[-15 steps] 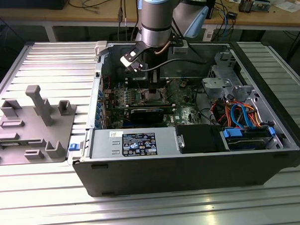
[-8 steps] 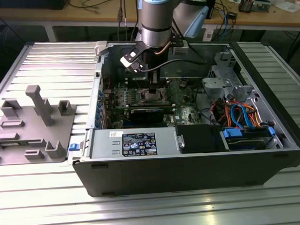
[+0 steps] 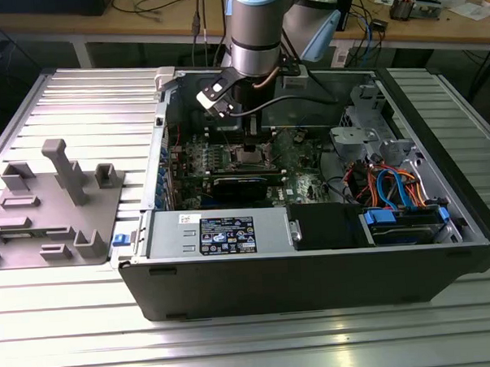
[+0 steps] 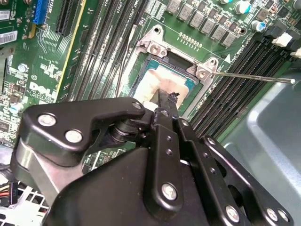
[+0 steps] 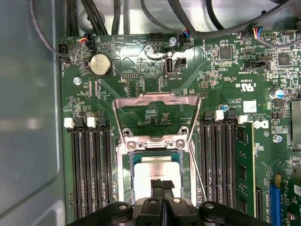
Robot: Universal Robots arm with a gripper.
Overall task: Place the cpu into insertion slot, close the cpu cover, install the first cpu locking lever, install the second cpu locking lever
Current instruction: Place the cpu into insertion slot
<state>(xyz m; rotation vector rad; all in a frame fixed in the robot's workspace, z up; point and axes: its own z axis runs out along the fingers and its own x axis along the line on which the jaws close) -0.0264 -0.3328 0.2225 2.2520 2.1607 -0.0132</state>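
Observation:
The cpu (image 5: 157,170) lies flat in the insertion slot (image 5: 185,165) of the green motherboard, its silver top smeared with pale paste (image 4: 157,80). My gripper (image 5: 162,186) hangs right over the cpu, fingers pressed together with nothing between them, their tips at or just above its top face. The cpu cover (image 5: 155,98) stands swung back on its hinge, and the board shows through its window. A thin locking lever (image 4: 249,76) juts out beside the socket, unlatched. In the exterior view my gripper (image 3: 249,143) reaches down into the open computer case over the socket (image 3: 252,156).
Black memory slots (image 5: 89,169) flank the socket on both sides. A long black card (image 3: 241,184) lies in front of the socket, with the power supply (image 3: 223,233) nearer. Cables and a drive cage (image 3: 391,185) fill the exterior view's right. A grey fixture plate (image 3: 55,208) sits outside the case.

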